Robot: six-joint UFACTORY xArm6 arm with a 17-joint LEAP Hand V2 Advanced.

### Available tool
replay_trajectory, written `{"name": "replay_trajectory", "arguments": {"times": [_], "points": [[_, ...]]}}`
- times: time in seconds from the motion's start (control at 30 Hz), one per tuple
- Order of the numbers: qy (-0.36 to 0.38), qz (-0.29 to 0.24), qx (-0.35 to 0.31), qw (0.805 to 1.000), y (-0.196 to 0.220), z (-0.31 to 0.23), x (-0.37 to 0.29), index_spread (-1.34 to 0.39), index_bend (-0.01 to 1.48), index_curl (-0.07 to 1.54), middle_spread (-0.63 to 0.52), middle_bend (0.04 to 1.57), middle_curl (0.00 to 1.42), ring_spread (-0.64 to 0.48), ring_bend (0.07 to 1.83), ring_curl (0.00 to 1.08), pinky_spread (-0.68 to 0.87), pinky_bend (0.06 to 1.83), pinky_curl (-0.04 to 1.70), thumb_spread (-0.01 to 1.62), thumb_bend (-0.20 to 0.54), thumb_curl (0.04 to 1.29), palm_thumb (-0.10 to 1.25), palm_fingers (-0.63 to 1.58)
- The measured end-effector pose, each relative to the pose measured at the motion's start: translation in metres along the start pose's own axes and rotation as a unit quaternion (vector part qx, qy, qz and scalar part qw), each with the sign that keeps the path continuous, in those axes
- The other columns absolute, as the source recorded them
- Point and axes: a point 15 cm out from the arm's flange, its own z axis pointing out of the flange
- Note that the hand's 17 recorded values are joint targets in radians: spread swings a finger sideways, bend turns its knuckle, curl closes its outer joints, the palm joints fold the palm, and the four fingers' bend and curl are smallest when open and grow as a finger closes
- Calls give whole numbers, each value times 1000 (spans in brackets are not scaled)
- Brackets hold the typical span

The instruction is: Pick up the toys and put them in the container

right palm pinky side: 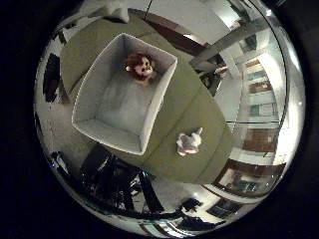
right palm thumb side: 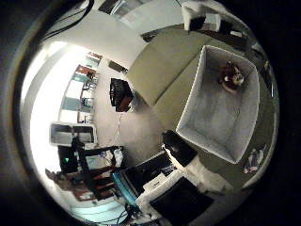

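A white fabric container [right palm pinky side: 107, 137] stands on an olive-green table [right palm pinky side: 199, 107], far below my palm. A brown and white plush toy [right palm pinky side: 140, 65] lies inside it, in a corner. A small white and pink plush toy [right palm pinky side: 189, 142] lies on the table just outside the container's long side. My right hand [right palm thumb side: 188, 162] shows only as white and black fingers at the edges of the thumb side view. They look relaxed and hold nothing.
The table's edges drop to a grey floor [right palm thumb side: 127, 132]. A black box [right palm thumb side: 121, 94] sits on the floor off one end. Black stands and gear [right palm pinky side: 119, 184] crowd the floor by the container's end. Shelving [right palm pinky side: 259, 99] lines the far wall.
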Motion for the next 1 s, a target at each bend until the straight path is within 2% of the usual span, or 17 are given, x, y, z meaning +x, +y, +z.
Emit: {"name": "replay_trajectory", "arguments": {"times": [0.5,0.67,0.9,1.0], "points": [[8,8,15,1000,1,-24,23,-385,190,382,-18,346,346,23,587,280,325,600,321,1092,-22,358,612,253],[4,18,3,1000,17,-37,43,-387,181,368,-39,334,351,8,556,266,302,593,265,1091,-24,353,606,284],[25,39,25,999,35,-70,97,-400,183,357,-69,329,357,-23,512,252,245,600,192,1098,-22,349,599,323],[26,52,18,998,58,-74,116,-404,181,353,-88,327,360,-41,500,248,228,603,157,1098,-23,349,597,338]]}}
